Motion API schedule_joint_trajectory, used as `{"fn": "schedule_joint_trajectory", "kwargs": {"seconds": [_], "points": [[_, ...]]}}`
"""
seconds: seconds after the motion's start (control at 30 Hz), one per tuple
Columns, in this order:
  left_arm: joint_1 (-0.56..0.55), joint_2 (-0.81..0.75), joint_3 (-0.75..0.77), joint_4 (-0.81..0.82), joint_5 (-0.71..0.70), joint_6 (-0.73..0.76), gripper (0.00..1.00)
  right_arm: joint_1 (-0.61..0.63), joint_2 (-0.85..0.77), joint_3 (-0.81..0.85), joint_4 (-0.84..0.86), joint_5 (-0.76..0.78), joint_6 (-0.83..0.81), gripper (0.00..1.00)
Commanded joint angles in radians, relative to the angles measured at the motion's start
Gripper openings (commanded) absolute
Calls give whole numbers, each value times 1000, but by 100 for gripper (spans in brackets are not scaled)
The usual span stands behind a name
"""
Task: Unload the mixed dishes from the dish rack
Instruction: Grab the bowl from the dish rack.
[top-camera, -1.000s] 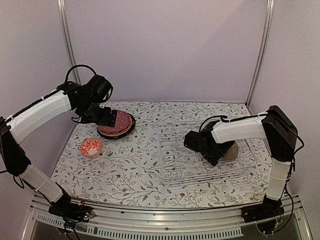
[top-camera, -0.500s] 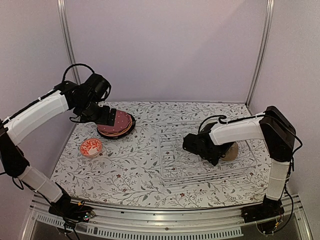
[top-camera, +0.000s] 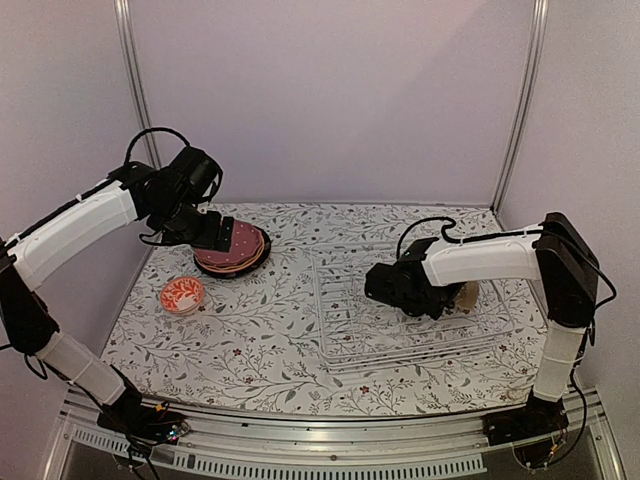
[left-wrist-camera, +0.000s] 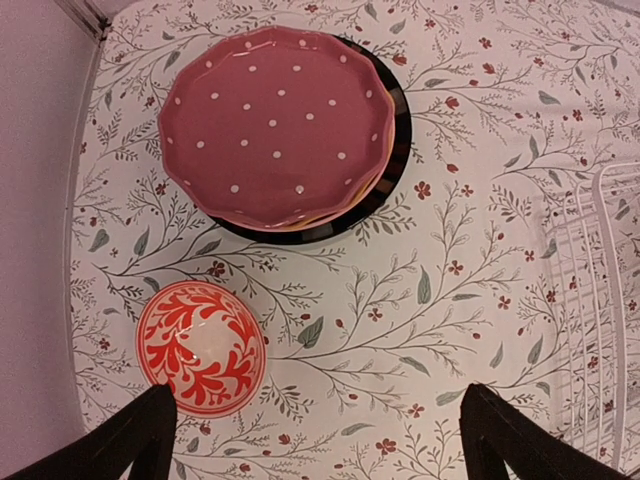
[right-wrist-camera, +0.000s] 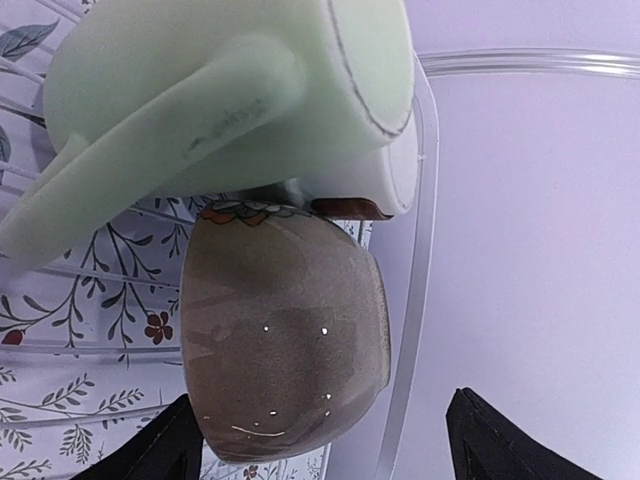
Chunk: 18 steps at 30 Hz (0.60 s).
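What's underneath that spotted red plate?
Under the maroon dotted plate peek the edge of an orange plate and a dark-rimmed plate. Whether more plates lie between them is covered.

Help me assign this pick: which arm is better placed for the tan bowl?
Right: its fingers flank the tan bowl in the dish rack; the left fingers hang by the maroon dotted plate.

Left arm reaches toward the far-left corner of the bench (top-camera: 270, 345), left pincer (top-camera: 222, 238) over the left rim of a plate stack (top-camera: 243, 255), dotted maroon on top. Red-and-white bowl (top-camera: 183, 295) sits apart, near the left edge. Right pincer (top-camera: 445, 303) is low inside the wire rack (top-camera: 350, 335), at a tan bowl (top-camera: 468, 298).
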Motion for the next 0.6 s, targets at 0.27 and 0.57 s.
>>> {"fn": "schedule_joint_trajectory", "kwargs": {"seconds": [0.27, 0.57], "points": [[-12, -7, 12, 24, 34, -8, 99, -3, -28, -18, -56, 146, 43, 64], [-13, -9, 15, 24, 40, -8, 99, -4, 23, -27, -58, 199, 54, 50]]}}
